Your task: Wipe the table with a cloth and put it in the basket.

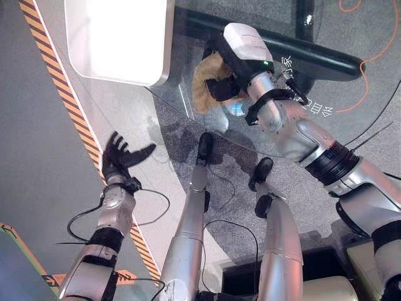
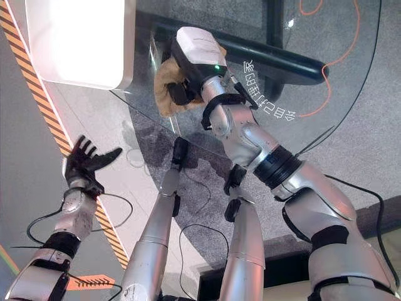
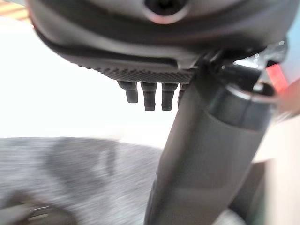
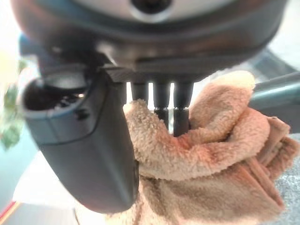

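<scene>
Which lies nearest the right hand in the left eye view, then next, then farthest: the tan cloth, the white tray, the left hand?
1. Tan cloth: bunched under the right hand, in its fingers, on the glass table.
2. White tray: to its left, on the table.
3. Left hand: lower left, open, off the table.

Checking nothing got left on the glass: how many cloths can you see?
1. The tan cloth is bunched on the glass table under the right robot hand, whose fingers curl into it. More could be hidden beneath that hand.
</scene>
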